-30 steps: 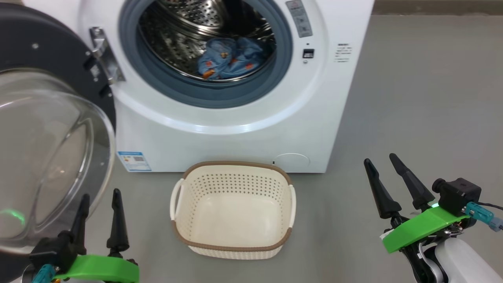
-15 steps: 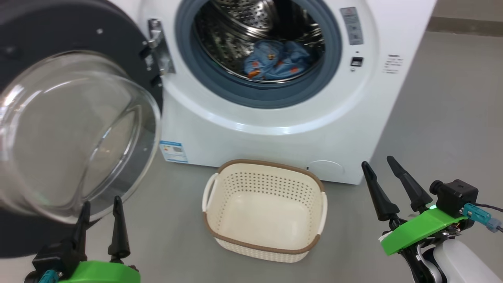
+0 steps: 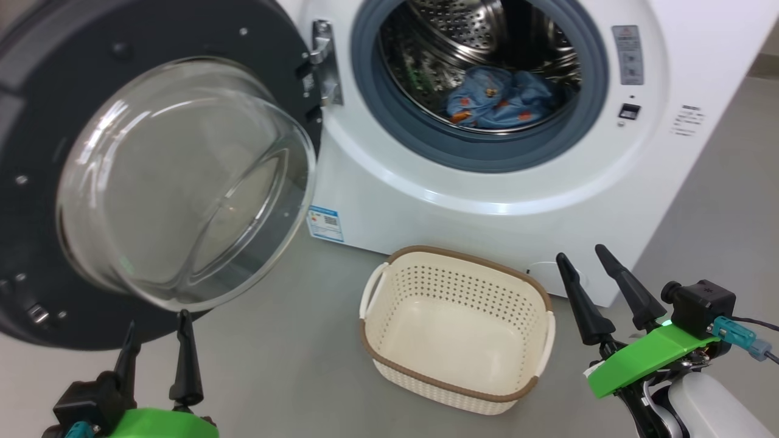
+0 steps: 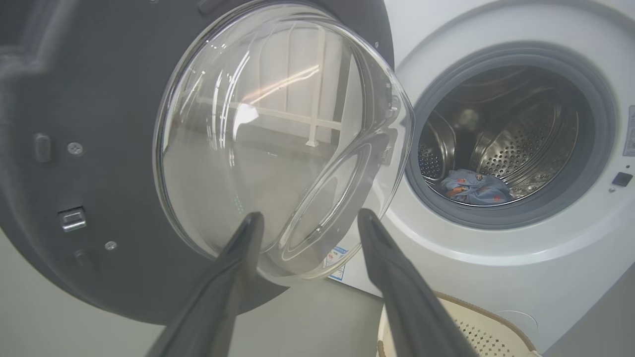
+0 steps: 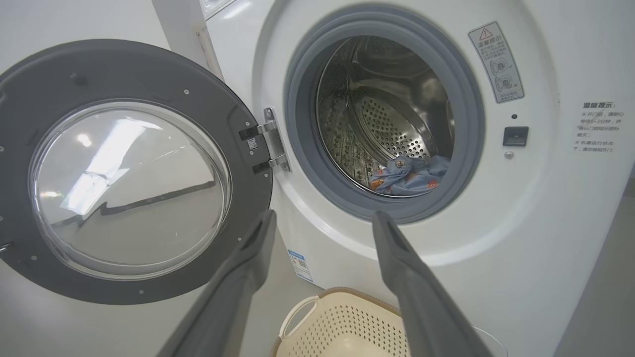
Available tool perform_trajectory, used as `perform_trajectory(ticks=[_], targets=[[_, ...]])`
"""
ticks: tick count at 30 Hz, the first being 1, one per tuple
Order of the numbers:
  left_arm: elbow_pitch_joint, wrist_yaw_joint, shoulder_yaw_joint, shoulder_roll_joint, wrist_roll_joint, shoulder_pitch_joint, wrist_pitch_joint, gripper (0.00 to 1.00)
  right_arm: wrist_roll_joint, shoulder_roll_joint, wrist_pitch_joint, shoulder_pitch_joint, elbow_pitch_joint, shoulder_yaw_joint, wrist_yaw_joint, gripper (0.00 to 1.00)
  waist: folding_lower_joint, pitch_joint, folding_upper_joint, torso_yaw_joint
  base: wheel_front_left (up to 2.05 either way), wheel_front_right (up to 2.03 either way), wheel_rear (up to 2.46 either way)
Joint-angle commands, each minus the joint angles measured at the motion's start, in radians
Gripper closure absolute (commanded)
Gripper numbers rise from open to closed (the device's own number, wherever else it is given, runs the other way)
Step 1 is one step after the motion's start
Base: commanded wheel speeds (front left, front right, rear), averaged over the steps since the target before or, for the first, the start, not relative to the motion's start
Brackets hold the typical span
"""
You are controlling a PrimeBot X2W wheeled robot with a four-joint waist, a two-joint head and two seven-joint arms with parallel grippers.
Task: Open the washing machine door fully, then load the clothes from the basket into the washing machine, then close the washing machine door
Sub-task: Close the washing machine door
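Blue clothes (image 3: 499, 100) in the drum (image 3: 438, 36) of the washing machine (image 3: 487, 213), washing machine door (image 3: 164, 176) standing wide on the left, empty basket (image 3: 462, 286) on the floor (image 3: 292, 365) near its front. Spread apart, gripping nothing: left claw (image 3: 156, 320), right claw (image 3: 579, 252).

left gripper (image 3: 156, 321) sits at the lower left of the head view, fingers apart, pointing up. right gripper (image 3: 580, 252) at the lower right, fingers spread, leaning up-left, holding nothing.

White washing machine (image 3: 426, 207), grey gasket (image 3: 426, 139). Blue clothes (image 3: 499, 100) with orange print, 1 o'clock. Black-ringed, clear-glass washing machine door (image 3: 36, 121). Cream dotted basket (image 3: 462, 286), brown rim.
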Motion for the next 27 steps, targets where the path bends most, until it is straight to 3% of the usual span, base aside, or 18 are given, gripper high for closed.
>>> perform_trajectory(ticks=[1, 15, 27], targets=[[-0.024, 0.009, 0.032, 0.024, 0.009, -0.012, -0.002, 0.00, 0.003, -0.011, -0.008, 0.004, -0.018, 0.016, 0.006, 0.00, 0.0000, -0.002, 0.0000, 0.035, 0.00, 0.00, 0.00], [-0.028, 0.025, 0.024, 0.022, 0.012, -0.001, -0.005, 0.00, 0.007, -0.018, -0.008, 0.003, -0.014, 0.039, 0.006, 0.00, 0.0000, 0.004, 0.0000, 0.115, 0.00, 0.00, 0.00], [-0.024, 0.026, 0.031, 0.019, 0.006, 0.001, -0.011, 0.00, 0.015, -0.021, -0.008, 0.003, -0.010, 0.053, 0.006, 0.00, 0.0000, 0.003, 0.0000, 0.132, 0.00, 0.00, 0.00]])
